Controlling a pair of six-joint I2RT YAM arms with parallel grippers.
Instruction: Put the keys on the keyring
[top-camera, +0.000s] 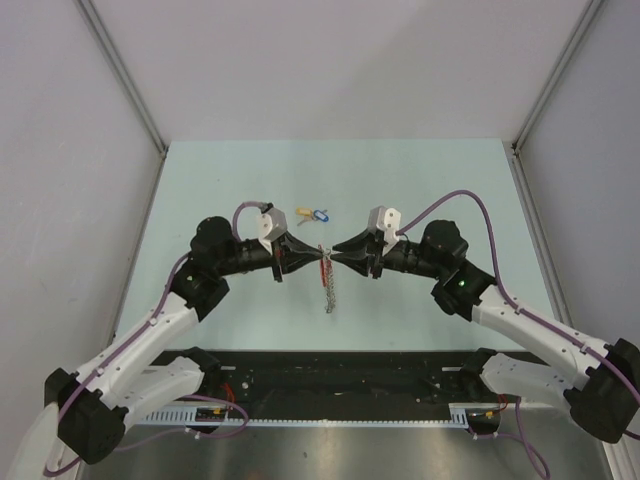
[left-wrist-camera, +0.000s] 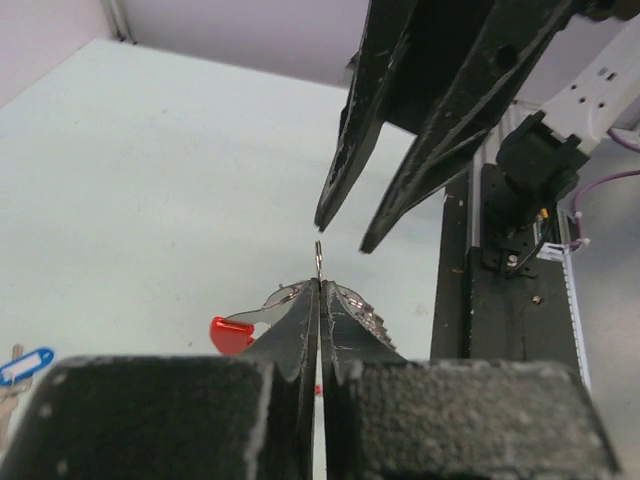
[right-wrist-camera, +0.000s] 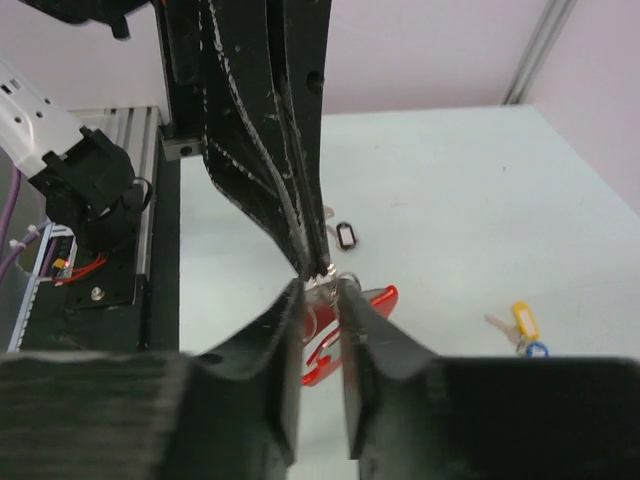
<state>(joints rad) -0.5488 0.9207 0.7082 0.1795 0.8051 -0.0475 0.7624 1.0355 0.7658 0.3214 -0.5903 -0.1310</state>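
- Top external view: the left claw (top-camera: 320, 256) and the right claw (top-camera: 337, 258) meet tip to tip over the middle of the table (top-camera: 220, 180).
- The left claw is clenched on a thin metal bit of the keyring (top-camera: 327, 290). The chain trails from the tips toward the arm bases.
- Left wrist view: the red tag (left-wrist-camera: 228, 334) shows just beside the shut fingers (left-wrist-camera: 300, 330).
- The right claw's fingers (left-wrist-camera: 345, 170) stand a little apart. They may touch the ring, but that is hard to see.
- The keys (top-camera: 312, 214), yellow and blue, lie together farther back, apart from the keyring.
- A small black tag (right-wrist-camera: 346, 236) lies on the table near the claws.
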